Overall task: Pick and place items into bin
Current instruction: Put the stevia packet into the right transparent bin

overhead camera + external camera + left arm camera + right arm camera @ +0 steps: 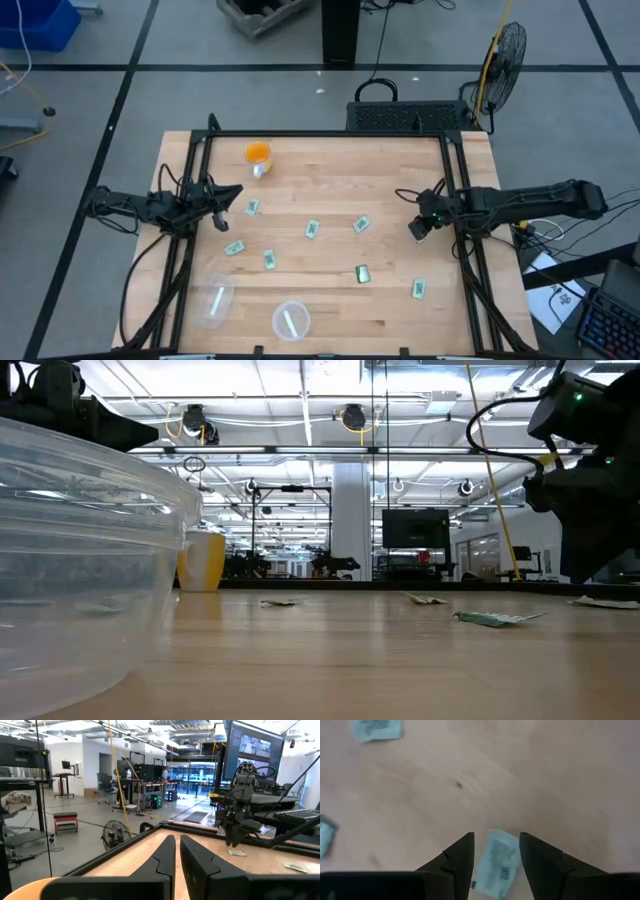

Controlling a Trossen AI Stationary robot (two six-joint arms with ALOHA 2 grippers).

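Surface: a pale wooden table top (pixel 330 180) inside a black metal frame, on a grey floor; the low view looks into a large hall with ceiling lights and screens.
Packets: eight small flat rectangular packets, pale green and white, show scattered over the table's middle and near half, among them one (pixel 252 207) just beside the left gripper, one (pixel 234 248) nearer the front, one (pixel 312 229) at centre, one (pixel 361 224) right of centre, a darker green one (pixel 362 273) and one (pixel 418 289) toward the front right.
Bins: two clear round plastic containers at the front edge, the left one (pixel 214 303) and the right one (pixel 291 320), well apart from most packets. One clear wall (pixel 85 550) fills the low view's left side.
Mug: a white and yellow mug with an orange inside stands near the far left corner.
Left gripper: (pixel 226 195) at the table's left edge, pointing across the table; its fingers (pixel 165 857) stand close together with a thin gap, holding nothing.
Right gripper: (pixel 418 229) at the right side, aimed down at the wood; jaws apart, with a pale green packet (pixel 496 863) lying flat on the table between the fingers (pixel 461 855), not clamped.
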